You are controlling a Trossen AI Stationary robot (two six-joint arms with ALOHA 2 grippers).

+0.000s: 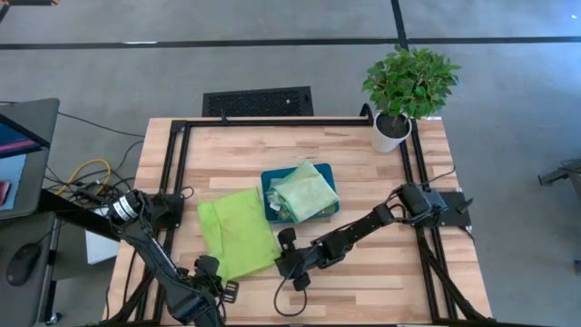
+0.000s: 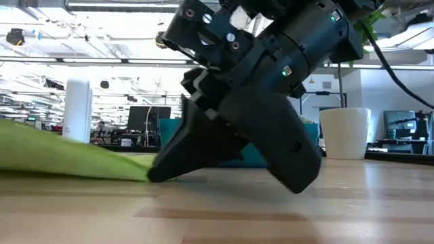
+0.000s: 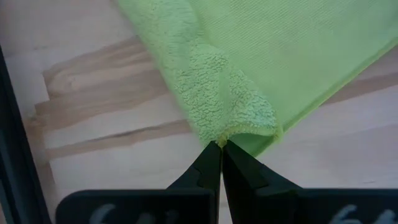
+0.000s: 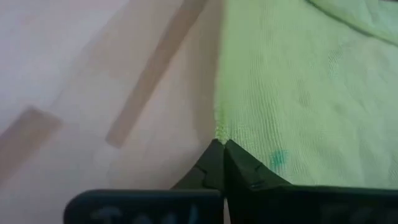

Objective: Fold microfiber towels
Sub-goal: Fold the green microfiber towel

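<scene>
- The lime towel (image 1: 238, 232) lies spread on the wooden table (image 1: 363, 168), between the two arms and just beside the teal tray (image 1: 270, 184), on the left arm's side of it.
- In the high view its near edge runs between the two grippers; the towel's surface shows soft wrinkles.
- The left gripper (image 3: 220, 148) sits at the near left corner of the lime towel, low over the table by the front edge.
- Its fingers are pressed together, and the left wrist view shows them pinching the very tip of that corner, which is bunched up and curled, with the fluffy side showing.
- The right gripper (image 4: 221, 144) is at the near right corner of the same towel, its arm reaching across the table from the right side.
- Its fingers are closed too, meeting right at the hem of the lime towel; the right wrist view shows the edge pinched between the tips.
- In the low view the right gripper (image 2: 159, 173) tilts down so its tips touch the tabletop, with the lime towel (image 2: 61, 159) sloping up toward the left beside it.
- A sage towel (image 1: 307, 192) is heaped in the tray, crumpled, with other cloth under it that I cannot tell apart.
- A potted plant (image 1: 406, 91) in a white pot stands at the far right corner of the table, well apart from the towels.
</scene>
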